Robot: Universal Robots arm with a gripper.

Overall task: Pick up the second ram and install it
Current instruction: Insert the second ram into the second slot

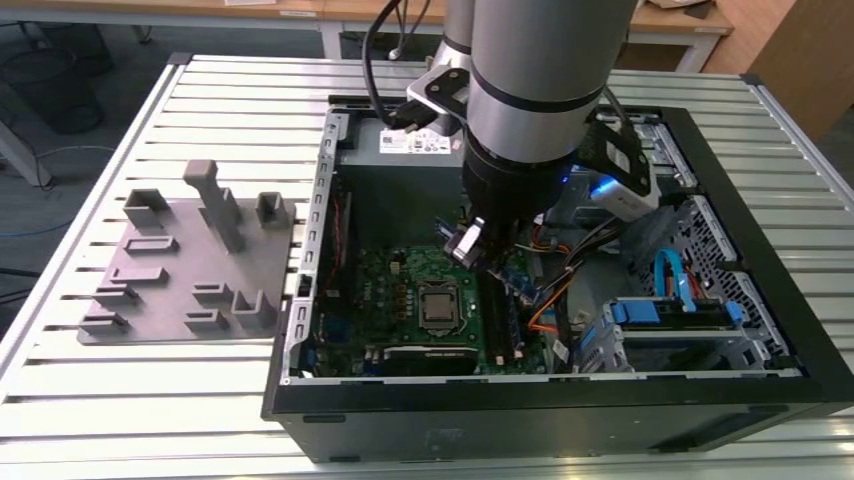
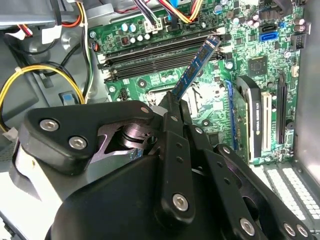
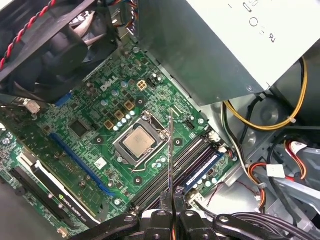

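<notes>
With the pincer (image 2: 172, 102) pinching the second ram (image 2: 197, 62), hanging over the memory slots (image 2: 155, 52); probably risking jamming or bending if pressing down misaligned.

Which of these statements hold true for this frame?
1. The gripper is closed on the second ram. True.
2. The second ram is seated in a motherboard slot. False: it hangs tilted above the slots.
3. The grey holder tray lies inside the case. False: it lies on the table, at the exterior view's left of the case.
4. The CPU has no cooler over it. True.
</notes>
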